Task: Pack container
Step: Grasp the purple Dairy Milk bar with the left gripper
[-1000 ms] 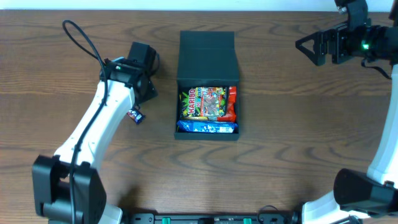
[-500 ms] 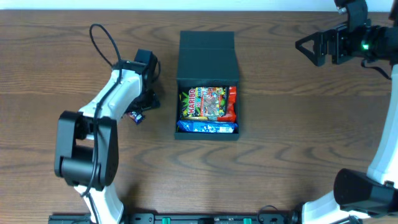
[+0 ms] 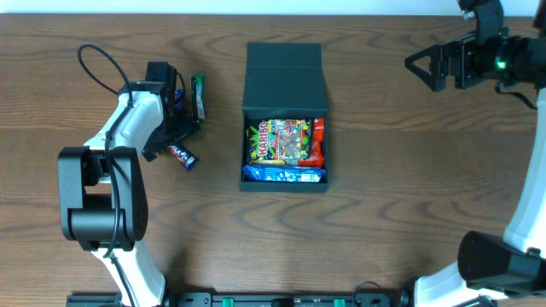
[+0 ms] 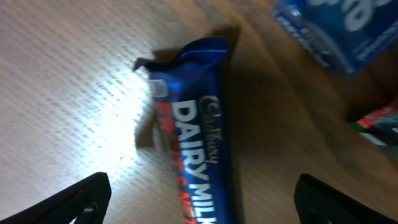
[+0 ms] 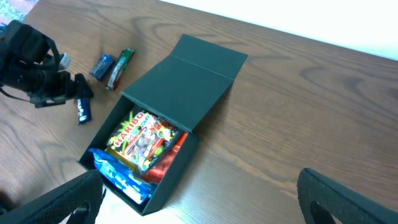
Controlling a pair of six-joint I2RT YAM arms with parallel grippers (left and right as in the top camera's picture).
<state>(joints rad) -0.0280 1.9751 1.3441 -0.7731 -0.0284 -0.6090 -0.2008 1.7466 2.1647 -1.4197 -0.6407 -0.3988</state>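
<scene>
While left hand, right hand both apart, container lengthwise near-to-far, lid end far.

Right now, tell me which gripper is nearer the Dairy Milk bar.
Left. The left gripper is directly above the Dairy Milk bar, open jaws on either side; the right gripper is open far across the table, beyond the container.

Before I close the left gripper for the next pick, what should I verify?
1. Left gripper open: ok.
2. Blue Dairy Milk chocolate bar between its jaws: ok, lying flat on the wooden table.
3. Dark teal rectangular container, flap lid open: ok.
4. Free room inside for the bar: cannot tell, packets cover the floor.
5. Right gripper clear of the container: ok, open, far off.
</scene>
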